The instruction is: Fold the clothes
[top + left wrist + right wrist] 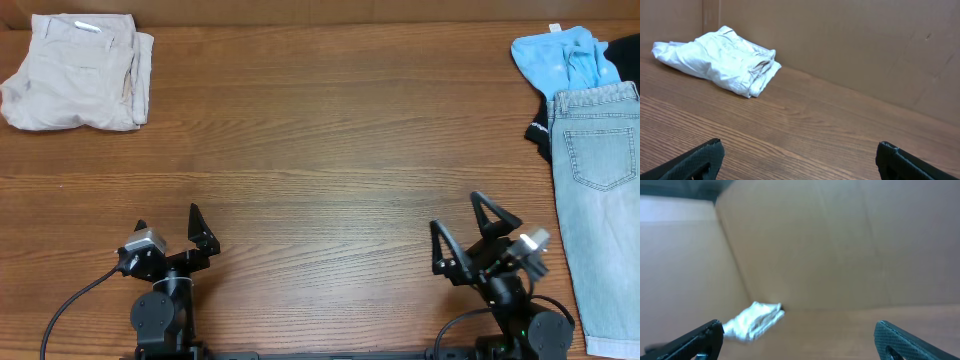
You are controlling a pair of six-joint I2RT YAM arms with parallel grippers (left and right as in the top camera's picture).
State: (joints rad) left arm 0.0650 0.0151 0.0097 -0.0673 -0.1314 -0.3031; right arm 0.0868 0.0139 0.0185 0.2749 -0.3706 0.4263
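Observation:
Pale-blue denim shorts (603,205) lie flat along the table's right edge, back pocket up. A sky-blue printed T-shirt (565,60) and a black garment (541,125) lie bunched at the far right, partly under the denim. Folded beige shorts (75,70) sit at the far left; they also show in the left wrist view (722,60) and, blurred, in the right wrist view (754,321). My left gripper (167,232) is open and empty near the front edge. My right gripper (470,232) is open and empty, left of the denim shorts.
The wooden table (320,150) has brown cardboard walls (840,45) behind it. Both arm bases stand at the front edge.

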